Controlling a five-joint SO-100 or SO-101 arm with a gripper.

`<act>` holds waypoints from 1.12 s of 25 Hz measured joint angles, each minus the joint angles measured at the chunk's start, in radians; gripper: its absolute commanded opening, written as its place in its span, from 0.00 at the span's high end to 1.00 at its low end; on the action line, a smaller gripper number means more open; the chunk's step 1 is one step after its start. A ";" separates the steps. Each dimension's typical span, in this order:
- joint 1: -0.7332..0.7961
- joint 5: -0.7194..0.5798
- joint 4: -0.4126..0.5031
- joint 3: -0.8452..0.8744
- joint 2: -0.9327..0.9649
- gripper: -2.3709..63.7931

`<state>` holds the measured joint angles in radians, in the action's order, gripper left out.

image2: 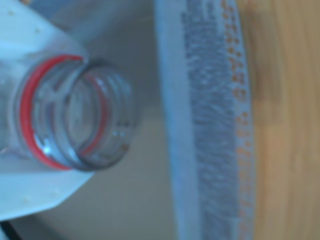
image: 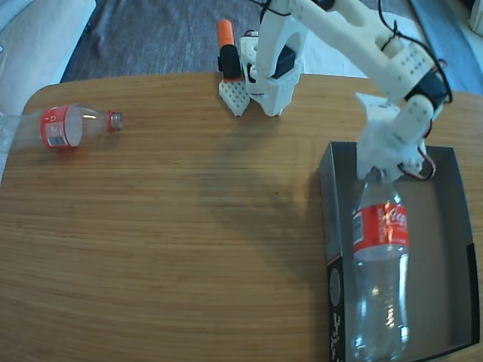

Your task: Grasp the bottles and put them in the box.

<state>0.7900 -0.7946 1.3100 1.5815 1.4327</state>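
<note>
Wooden table, rounded corner at top left in the fixed view; the wrist view shows its grain as a blurred strip down the right edge. Dark grey fabric lies behind the table's far edge. Pale cloth or cushion sits at the top left, beyond the corner. Blue-grey strip at the top right, too little visible to identify.
</note>
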 measured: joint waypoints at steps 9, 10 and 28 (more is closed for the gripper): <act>0.006 -0.054 -0.015 0.000 -0.005 0.97; 0.006 -0.049 -0.015 0.000 -0.005 0.97; 0.008 -0.054 -0.015 0.046 -0.008 0.59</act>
<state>0.7977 -0.8483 1.2947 1.6276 1.4251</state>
